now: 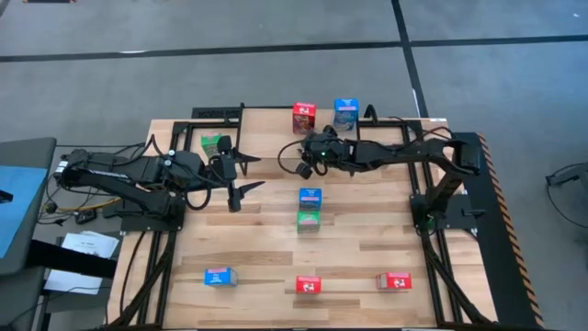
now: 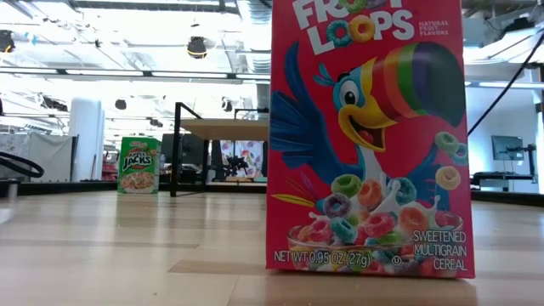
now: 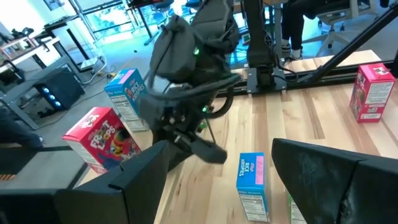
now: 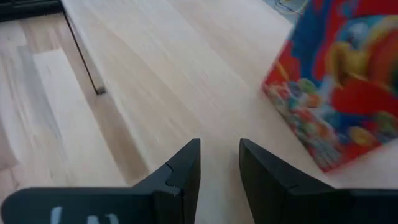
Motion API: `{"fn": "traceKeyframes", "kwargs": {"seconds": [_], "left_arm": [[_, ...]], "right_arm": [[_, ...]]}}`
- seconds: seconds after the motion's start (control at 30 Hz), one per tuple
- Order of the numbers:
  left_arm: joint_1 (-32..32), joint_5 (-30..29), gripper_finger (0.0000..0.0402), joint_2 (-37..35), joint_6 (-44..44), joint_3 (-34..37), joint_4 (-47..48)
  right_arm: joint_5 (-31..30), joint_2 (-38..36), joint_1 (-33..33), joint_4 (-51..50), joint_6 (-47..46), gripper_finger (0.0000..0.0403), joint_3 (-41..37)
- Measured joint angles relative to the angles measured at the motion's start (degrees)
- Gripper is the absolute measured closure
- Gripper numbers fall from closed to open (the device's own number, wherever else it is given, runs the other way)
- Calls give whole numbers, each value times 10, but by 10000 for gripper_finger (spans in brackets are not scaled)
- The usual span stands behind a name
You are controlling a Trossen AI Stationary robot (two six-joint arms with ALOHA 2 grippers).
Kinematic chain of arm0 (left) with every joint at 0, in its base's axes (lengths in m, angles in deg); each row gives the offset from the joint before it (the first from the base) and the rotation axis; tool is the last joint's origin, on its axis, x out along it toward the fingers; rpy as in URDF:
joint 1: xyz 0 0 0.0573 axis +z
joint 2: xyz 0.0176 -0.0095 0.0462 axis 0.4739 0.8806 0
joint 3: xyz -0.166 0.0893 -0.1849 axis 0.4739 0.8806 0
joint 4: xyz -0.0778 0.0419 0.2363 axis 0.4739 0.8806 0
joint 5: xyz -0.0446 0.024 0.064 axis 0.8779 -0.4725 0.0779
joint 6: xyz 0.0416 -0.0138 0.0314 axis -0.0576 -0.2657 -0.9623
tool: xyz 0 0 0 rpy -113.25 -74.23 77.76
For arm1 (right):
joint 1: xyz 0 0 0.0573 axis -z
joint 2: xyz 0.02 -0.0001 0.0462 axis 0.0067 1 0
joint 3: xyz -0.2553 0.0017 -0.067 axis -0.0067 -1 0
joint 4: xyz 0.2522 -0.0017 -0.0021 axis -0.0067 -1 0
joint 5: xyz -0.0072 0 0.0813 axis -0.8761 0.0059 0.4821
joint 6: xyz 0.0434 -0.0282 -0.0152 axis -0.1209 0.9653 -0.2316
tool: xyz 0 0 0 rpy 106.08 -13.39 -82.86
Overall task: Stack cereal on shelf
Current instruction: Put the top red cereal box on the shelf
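On the shelf [image 1: 386,129] at the table's far side, a red cereal box [image 1: 304,118] and a blue one [image 1: 345,112] stand upright on their bases. My right gripper [image 1: 302,167] hovers just near of the red box [image 4: 329,81], over the shelf board's edge [image 4: 155,74]. It is open by a narrow gap and holds nothing. A blue box [image 1: 310,196] stands just beyond a green one [image 1: 309,220] at mid table. My left gripper [image 1: 246,175] waits wide open at the left, level above the table. It has a green box [image 1: 213,143] beyond it.
Near the table's front edge lie a blue box [image 1: 220,276] and two red boxes [image 1: 309,284] [image 1: 395,281]. The low view is half filled by a red box [image 2: 365,136], with the green box [image 2: 138,165] and the shelf [image 2: 225,127] farther back. Bare planks lie around the mid-table boxes.
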State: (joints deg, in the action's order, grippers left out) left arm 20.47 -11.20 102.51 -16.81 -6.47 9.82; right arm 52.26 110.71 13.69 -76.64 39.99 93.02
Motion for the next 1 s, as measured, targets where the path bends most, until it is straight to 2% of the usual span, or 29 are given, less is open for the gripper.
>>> {"fn": "traceKeyframes", "kwargs": {"seconds": [0.33, 1.0], "left_arm": [[0, 0, 127, 0, 1, 0, 0], [0, 0, 127, 0, -3, 0, 0]], "right_arm": [[-30, -39, 5, -30, 1, 269, 2], [-32, -39, 50, -38, 3, 269, 1]]}}
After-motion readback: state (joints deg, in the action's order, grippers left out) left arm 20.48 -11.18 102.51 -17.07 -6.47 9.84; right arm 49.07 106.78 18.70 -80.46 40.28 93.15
